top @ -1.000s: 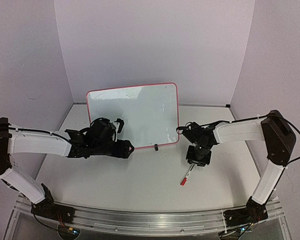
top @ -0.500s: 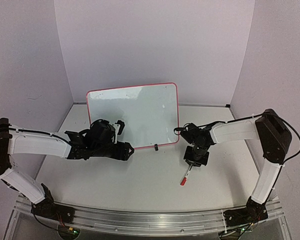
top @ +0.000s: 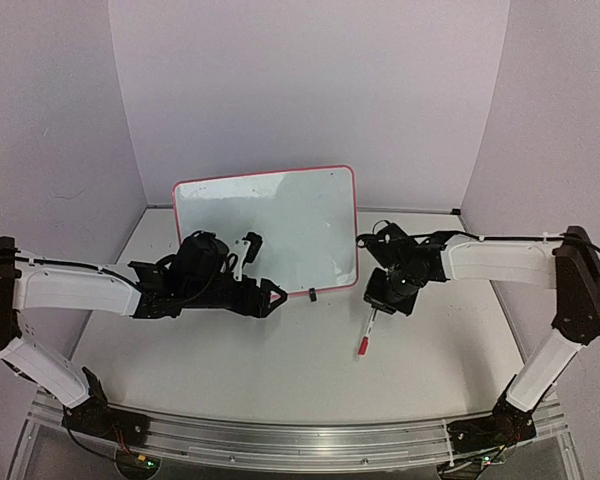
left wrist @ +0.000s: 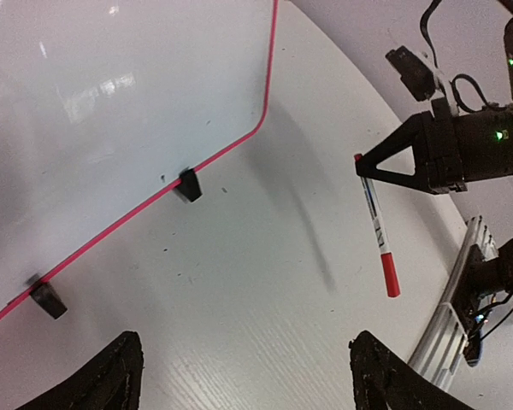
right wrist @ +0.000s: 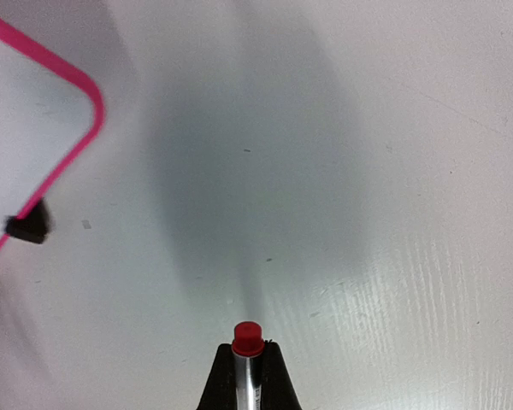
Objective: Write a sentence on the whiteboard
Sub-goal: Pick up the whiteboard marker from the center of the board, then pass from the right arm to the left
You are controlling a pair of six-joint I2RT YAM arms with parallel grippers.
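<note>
The whiteboard (top: 265, 230) leans upright at the back, red-framed, on small black feet (left wrist: 188, 184). Its face is blank in every view, and the sentence is not in view. My right gripper (top: 380, 305) is shut on a marker (top: 368, 332) just right of the board's lower right corner. The marker (left wrist: 377, 226) has a pale barrel and a red cap; it hangs cap-down above the table, over its own shadow. In the right wrist view the marker's small red tail end pokes out between the fingertips. My left gripper (top: 270, 296) is open in front of the board's lower edge, holding nothing.
The enclosure's pale walls (top: 310, 90) rise close behind the board and at both sides. A metal rail (top: 280, 440) runs along the near table edge. The board's corner (right wrist: 85, 94) lies left of the right gripper.
The right gripper has shut on the marker and raised it off the table, shifting slightly left. The left gripper has opened wider and slid a little to the right along the board's lower edge.
</note>
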